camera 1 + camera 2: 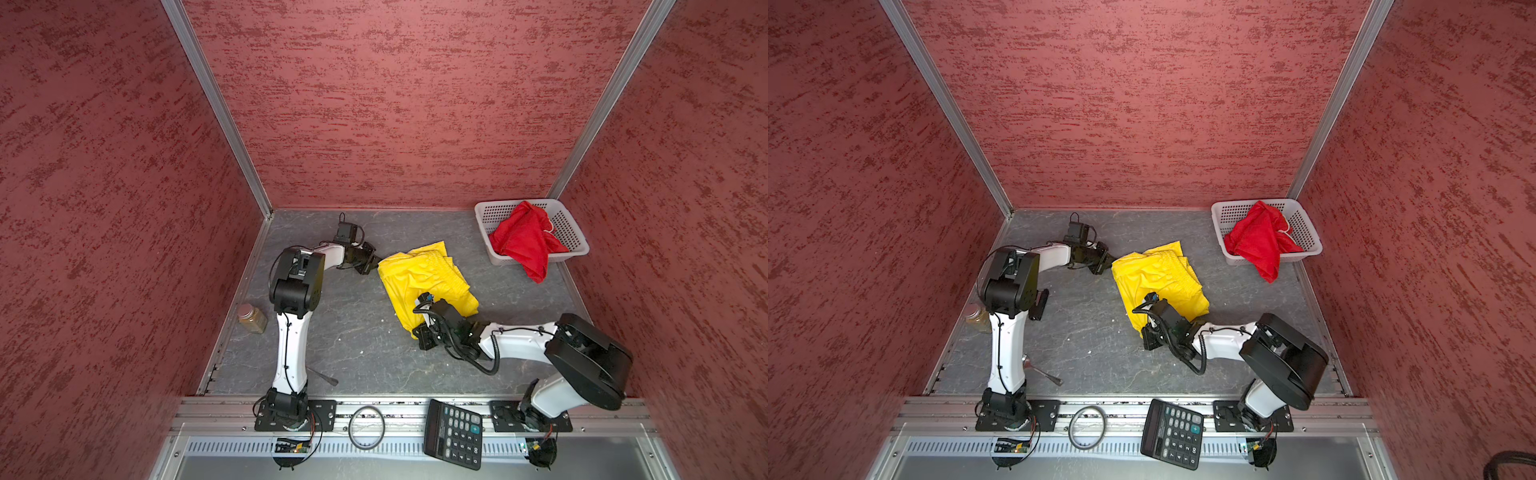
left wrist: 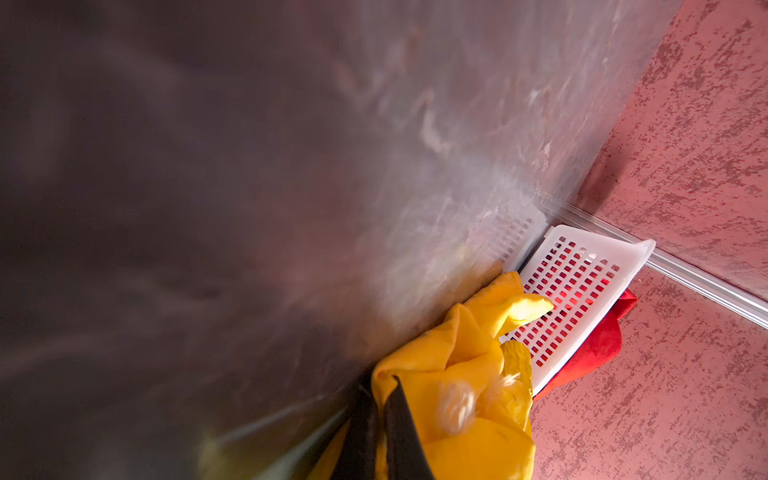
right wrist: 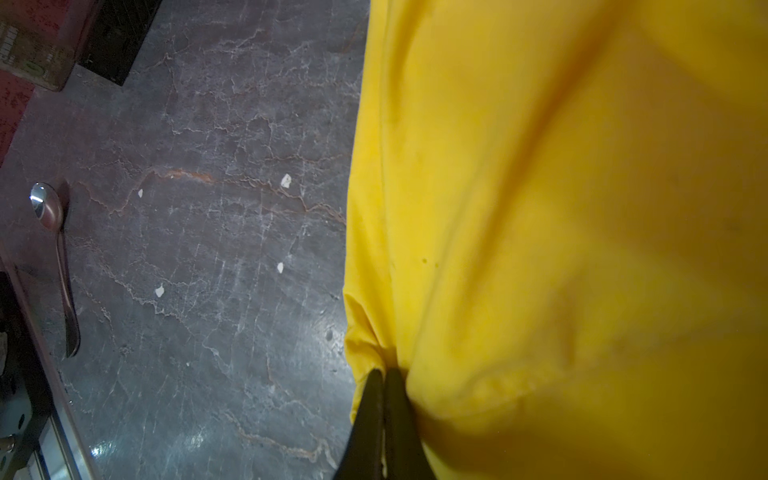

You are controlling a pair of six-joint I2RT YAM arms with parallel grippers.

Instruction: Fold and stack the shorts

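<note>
- Yellow shorts lay crumpled at the centre of the counter. Their gathered elastic waistband was bunched toward 3 o'clock. The 6 o'clock end was partly hidden under the right arm's wrist in both top views.
- Right gripper had its jaws pressed together, pinching the yellow hem.
- Left gripper sat at the shorts' 10 o'clock edge. In the heavily blurred left wrist view its fingers nipped yellow fabric, though the exact hold was hard to make out.
- Red shorts lay heaped in the white basket at 2 o'clock. One end spilled over the near rim onto the counter and the rest was buried inside.
- A jar stood at 9 o'clock.
- A calculator rested on the rail at 6 o'clock.
</note>
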